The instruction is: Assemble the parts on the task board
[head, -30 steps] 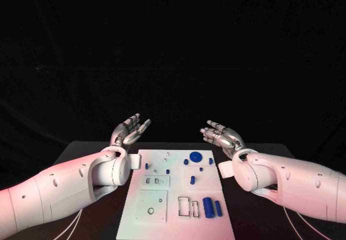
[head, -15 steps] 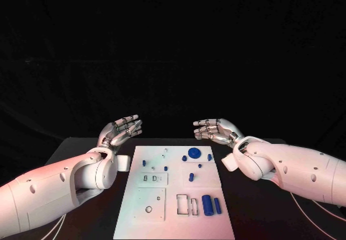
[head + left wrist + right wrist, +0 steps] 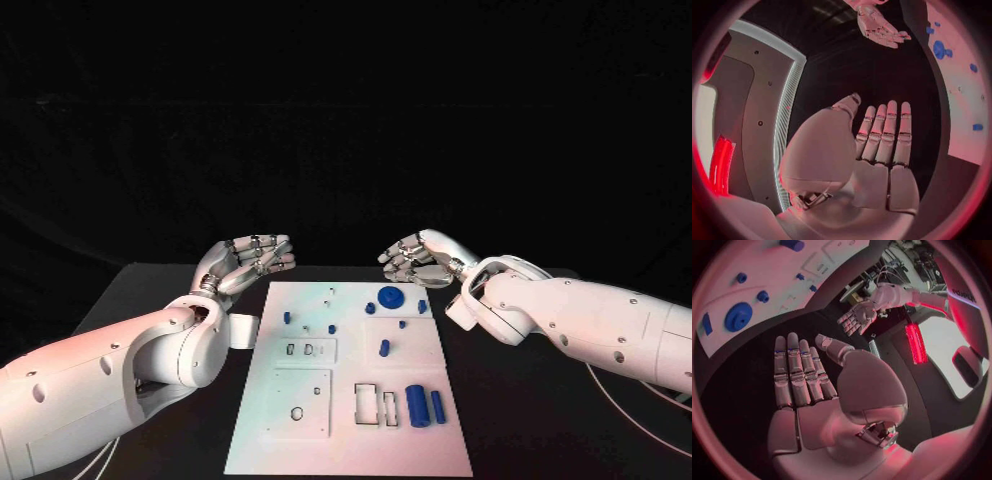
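The white task board [image 3: 346,390] lies in the middle of the black table. Blue parts lie on it: a round disc [image 3: 391,295] near the far edge, small pieces around it such as one at mid-board [image 3: 384,348], and two cylinders [image 3: 426,405] side by side at the near right. My left hand [image 3: 248,262] hovers off the board's far left corner, empty, fingers straight in the left wrist view [image 3: 879,150]. Above the far right corner, close to the disc, my right hand [image 3: 418,258] hovers, also empty, fingers extended [image 3: 801,380].
Empty rectangular recesses [image 3: 378,408] sit beside the cylinders, and smaller slots [image 3: 306,350] at the board's left. Black table surface [image 3: 548,420] runs along both sides of the board. Each wrist view also shows the opposite hand [image 3: 879,25] [image 3: 856,317].
The right hand has turned and dropped lower toward the board's far end. The right hand has drawn in closer to the blue disc. The parts have not moved.
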`<state>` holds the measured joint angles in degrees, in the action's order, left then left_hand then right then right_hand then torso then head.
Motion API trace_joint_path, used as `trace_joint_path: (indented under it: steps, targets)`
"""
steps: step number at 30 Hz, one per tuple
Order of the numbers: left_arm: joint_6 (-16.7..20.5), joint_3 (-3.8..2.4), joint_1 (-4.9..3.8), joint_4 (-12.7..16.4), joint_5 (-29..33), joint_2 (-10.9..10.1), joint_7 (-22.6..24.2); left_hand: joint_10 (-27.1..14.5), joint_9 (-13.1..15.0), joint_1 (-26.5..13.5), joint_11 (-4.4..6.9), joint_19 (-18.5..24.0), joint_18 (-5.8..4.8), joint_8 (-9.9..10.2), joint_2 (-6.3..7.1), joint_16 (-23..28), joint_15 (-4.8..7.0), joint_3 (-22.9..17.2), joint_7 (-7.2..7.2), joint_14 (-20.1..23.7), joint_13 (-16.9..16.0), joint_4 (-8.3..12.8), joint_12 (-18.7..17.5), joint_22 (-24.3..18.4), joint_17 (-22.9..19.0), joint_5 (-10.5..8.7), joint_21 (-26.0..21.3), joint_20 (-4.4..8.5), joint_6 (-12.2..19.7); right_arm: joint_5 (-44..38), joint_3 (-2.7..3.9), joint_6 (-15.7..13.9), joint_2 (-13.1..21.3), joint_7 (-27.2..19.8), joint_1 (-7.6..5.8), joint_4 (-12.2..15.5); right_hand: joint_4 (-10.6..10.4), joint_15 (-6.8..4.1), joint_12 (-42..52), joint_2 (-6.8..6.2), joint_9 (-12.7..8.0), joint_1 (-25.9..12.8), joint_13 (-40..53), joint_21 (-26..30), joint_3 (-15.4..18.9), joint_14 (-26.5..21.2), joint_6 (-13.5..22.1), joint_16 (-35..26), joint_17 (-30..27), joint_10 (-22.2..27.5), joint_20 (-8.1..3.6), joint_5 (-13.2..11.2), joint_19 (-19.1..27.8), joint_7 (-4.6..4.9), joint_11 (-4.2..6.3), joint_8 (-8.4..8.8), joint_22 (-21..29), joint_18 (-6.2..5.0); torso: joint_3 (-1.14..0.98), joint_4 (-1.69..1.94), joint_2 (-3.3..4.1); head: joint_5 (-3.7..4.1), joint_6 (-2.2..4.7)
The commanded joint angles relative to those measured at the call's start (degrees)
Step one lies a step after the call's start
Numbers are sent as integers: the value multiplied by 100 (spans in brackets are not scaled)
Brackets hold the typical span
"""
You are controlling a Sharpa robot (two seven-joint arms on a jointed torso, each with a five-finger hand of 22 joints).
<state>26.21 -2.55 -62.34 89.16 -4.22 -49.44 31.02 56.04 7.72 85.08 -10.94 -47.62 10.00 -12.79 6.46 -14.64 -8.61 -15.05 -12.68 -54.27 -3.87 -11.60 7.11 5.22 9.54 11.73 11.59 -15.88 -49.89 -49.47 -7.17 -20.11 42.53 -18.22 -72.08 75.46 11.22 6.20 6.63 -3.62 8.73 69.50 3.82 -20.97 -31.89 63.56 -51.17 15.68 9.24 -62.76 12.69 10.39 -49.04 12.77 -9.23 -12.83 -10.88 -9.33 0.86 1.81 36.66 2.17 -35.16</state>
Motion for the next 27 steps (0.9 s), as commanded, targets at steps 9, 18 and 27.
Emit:
trace_joint_path:
  steps: [9,18,27]
  targets:
    - [-307,-85,-11,371,-183,-173,-35,80,-15,39,13,-119,63,10,87,-42,23,-85,-114,-128,13,3,-84,4,46,-22,53,24,-57,-2790,28,322,-75,1046,-145,26,-5,-481,-251,-283,72,-74,33,-1189,288,1650,-349,815,709,-727,-496,-1,-1016,-212,303,-44,-644,-124,60,148,319,134,-60]
    - [-305,-144,-11,736,-66,-287,-52,57,-32,27,8,-162,61,46,115,-39,25,-112,-115,-154,19,4,-137,-1,64,-23,68,39,-26,-3885,37,499,-148,1583,-174,42,-182,-561,-274,-473,84,-232,91,-1911,314,2179,-378,2192,1732,-552,-648,35,-1532,-236,332,69,-1099,-99,111,214,500,204,-2]
    - [-288,-153,-10,835,-24,-299,-98,49,-37,15,4,-168,58,57,123,-20,18,-120,-119,-133,19,1,-155,-5,64,-24,67,40,-17,-4262,37,681,-231,1912,-173,5,-349,-494,-263,-577,131,-241,139,-2977,242,2156,-384,4608,3936,-288,-627,165,-1863,-219,283,133,-2255,4,148,257,611,258,13]
